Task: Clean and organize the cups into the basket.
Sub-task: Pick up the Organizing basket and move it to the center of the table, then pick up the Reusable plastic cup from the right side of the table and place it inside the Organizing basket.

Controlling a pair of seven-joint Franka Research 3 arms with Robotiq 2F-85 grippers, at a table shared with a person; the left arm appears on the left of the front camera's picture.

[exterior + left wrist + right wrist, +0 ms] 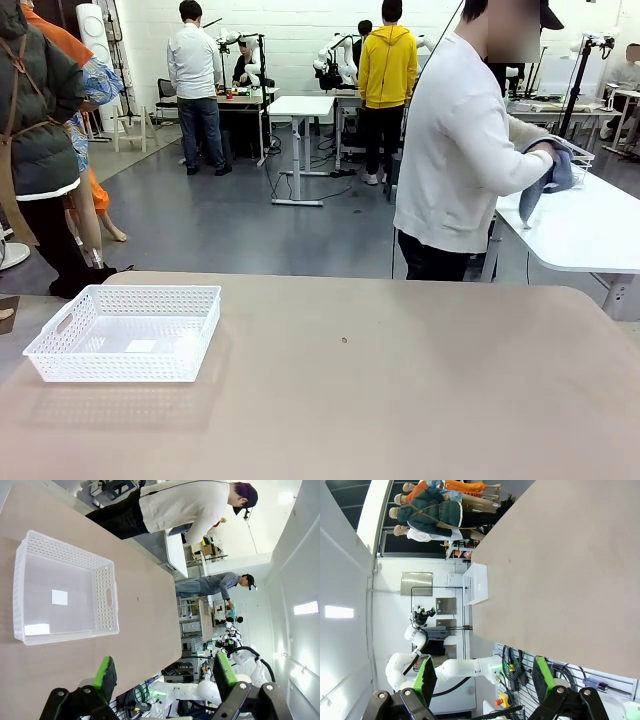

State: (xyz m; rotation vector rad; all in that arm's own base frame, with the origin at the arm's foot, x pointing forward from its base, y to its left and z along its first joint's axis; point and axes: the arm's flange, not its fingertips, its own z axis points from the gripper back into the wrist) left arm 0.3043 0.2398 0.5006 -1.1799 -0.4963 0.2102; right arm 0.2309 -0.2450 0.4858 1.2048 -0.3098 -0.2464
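The white perforated basket point(125, 332) sits empty at the left of the brown table point(400, 390). The left wrist view has the basket point(65, 592) lying beyond my left gripper point(165, 672), whose green-padded fingers stand wide apart with nothing between them. My right gripper point(482, 677) is open too, hanging off the table's edge, with the basket point(476, 584) far off. No cups are in view. A person point(470, 150) in a white top stands at the far side, turned toward another table, hands on a blue-grey cloth point(545, 180).
A small dark speck point(344, 340) lies mid-table. A white side table point(585, 225) stands at the back right with a wire basket point(580, 155) on it. Other people stand farther back in the room.
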